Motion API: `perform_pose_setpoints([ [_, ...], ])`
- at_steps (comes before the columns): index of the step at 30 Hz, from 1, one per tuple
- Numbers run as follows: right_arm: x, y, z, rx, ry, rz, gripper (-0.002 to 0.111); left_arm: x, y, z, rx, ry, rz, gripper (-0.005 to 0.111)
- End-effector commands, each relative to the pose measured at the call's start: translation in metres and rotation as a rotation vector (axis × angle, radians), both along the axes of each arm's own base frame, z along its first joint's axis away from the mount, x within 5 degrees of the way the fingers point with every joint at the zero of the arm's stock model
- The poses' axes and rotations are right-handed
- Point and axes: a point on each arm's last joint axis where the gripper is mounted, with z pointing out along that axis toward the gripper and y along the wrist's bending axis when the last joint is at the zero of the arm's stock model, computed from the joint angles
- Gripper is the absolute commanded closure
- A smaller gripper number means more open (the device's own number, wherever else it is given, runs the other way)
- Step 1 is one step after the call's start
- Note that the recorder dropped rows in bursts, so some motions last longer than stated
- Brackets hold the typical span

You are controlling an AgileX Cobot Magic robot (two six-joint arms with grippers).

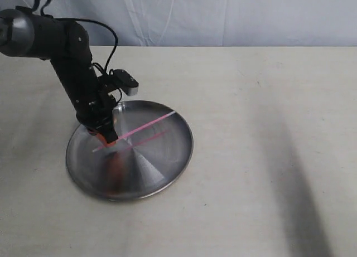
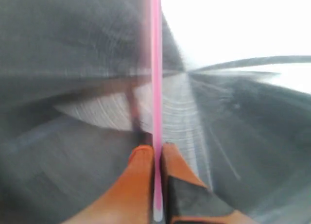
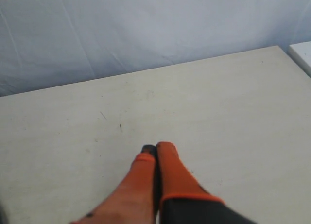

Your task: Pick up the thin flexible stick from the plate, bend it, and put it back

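Over the round brushed-steel plate (image 1: pixel 162 168), our left gripper (image 2: pixel 154 151) has its 2 orange fingers (image 2: pixel 138 185) pressed on the thin pink plastic stick (image 1: pixel 149 124); our right gripper (image 3: pixel 155 148) hangs closed, empty, above the beige table (image 3: pixel 233 112).

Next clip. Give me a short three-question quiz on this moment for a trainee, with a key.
1. True or false: the right gripper holds the stick.
2. The left gripper is shut on: A) a cloth, B) the stick, C) nothing.
3. Over the plate, is the stick straight or bent?
Key: 1 false; 2 B; 3 straight.
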Motion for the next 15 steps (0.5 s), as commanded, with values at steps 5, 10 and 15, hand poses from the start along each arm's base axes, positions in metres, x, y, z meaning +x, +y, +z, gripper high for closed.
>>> perform_pose_setpoints([
  [5, -0.001, 0.011, -0.001, 0.194, 0.029, 0.038, 0.109, -0.017, -0.007, 0.089, -0.157, -0.176, 0.056, 0.107],
  [10, 0.004, 0.036, -0.005, 0.450, 0.096, 0.191, 0.109, -0.040, -0.018, 0.137, -0.369, -0.176, 0.106, 0.107],
  [15, 0.032, 0.054, -0.022, 0.589, 0.164, 0.294, 0.086, -0.054, -0.020, 0.147, -0.446, -0.163, 0.129, 0.107],
])
